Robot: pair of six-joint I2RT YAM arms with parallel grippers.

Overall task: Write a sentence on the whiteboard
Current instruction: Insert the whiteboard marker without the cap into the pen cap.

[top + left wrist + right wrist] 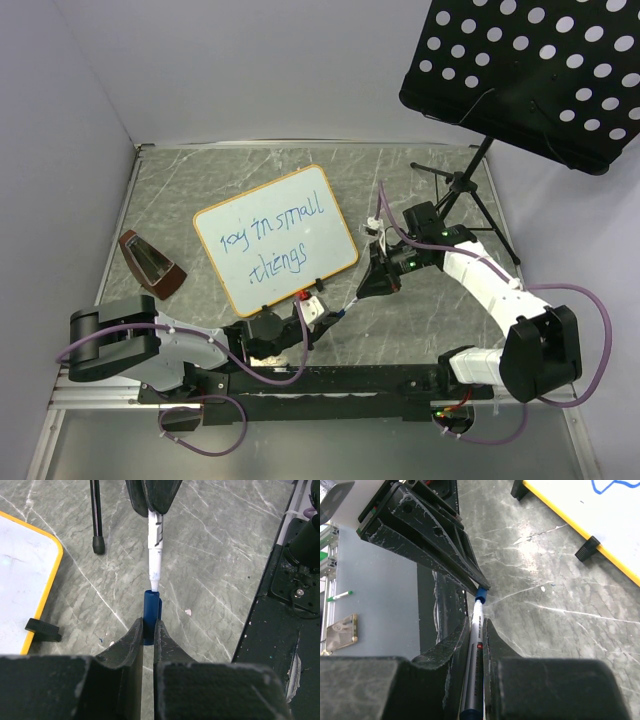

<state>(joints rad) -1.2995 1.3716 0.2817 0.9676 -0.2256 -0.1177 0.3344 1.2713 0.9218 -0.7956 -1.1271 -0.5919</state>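
The whiteboard (275, 238) lies on the table, tan-orange framed, with the blue sentence (272, 238) "joy in small things" in two lines. My left gripper (325, 320) is shut on a blue marker cap (151, 611), just off the board's near right corner. My right gripper (368, 290) is shut on the grey-white marker (476, 650). The marker (155, 545) points its tip into the cap's mouth. In the right wrist view the cap (480, 595) sits at the marker's end between the left fingers (430, 555). The board's edge (20, 580) and corner (600, 515) show in the wrist views.
A black perforated music stand (530, 70) stands at the back right, its tripod legs (460, 190) on the table. A brown wedge-shaped object (150, 265) lies left of the board. Black clip feet (587, 547) hold the board.
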